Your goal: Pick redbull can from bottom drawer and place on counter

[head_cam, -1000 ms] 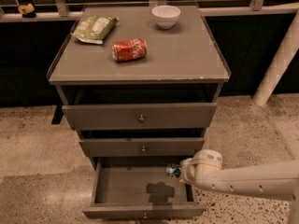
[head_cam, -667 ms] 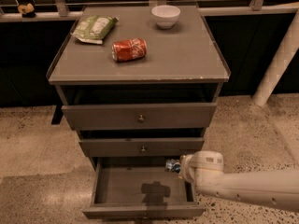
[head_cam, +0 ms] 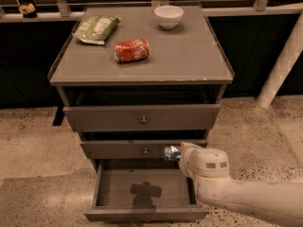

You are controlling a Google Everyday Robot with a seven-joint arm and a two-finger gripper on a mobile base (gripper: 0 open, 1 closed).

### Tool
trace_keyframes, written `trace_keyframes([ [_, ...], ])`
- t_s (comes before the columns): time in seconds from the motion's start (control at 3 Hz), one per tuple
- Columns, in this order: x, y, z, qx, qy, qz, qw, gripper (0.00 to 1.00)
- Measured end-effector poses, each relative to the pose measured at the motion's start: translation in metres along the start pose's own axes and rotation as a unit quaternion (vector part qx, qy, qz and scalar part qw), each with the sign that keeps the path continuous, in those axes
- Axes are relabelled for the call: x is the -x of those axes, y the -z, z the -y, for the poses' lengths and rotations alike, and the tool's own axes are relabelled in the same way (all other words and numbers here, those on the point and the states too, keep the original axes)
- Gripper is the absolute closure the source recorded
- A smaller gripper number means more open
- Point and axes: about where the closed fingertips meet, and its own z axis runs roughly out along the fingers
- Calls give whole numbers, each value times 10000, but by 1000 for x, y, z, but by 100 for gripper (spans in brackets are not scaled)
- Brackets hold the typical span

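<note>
Two jaws are clamped on the redbull can point(head_cam: 171, 152), which sticks out leftward from the gripper point(head_cam: 179, 152); only the can's blue and silver end shows, the rest being hidden by the white wrist housing. The can is held clear of the drawer floor, above the right part of the open bottom drawer point(head_cam: 142, 214) and level with the front of the middle drawer point(head_cam: 118, 149), just right of that drawer's small knob.

The arm point(head_cam: 246, 200), pale and thick, runs from the gripper to the near right edge of the view. Under it the bottom drawer is pulled out toward the near side, and a dark shadow point(head_cam: 145, 191) lies on its bare floor. The middle drawer and the top drawer point(head_cam: 104, 118) above it are each pulled out slightly.

The counter point(head_cam: 189, 56) tops the cabinet. On it an orange-red can point(head_cam: 131, 50) lies on its side left of centre, a green packet point(head_cam: 96, 29) lies at the far left, and a white bowl point(head_cam: 168, 16) stands upright at the far edge, right of the packet. These three are apart from one another. A speckled floor point(head_cam: 33, 145) surrounds the cabinet, and a slanting white post point(head_cam: 281, 65) rises at the right.
</note>
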Motion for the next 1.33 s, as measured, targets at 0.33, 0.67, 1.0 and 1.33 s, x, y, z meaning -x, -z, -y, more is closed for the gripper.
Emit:
trace_keyframes([
  [0.33,0,0,0,0,0,0,10000,100],
  [0.67,-2,-3,13,-47,3,-101,9999,100],
  [1.0,5,17,52,-409,139,-183,9989,100],
  [1.33,20,53,95,-929,356,-233,9948,100],
])
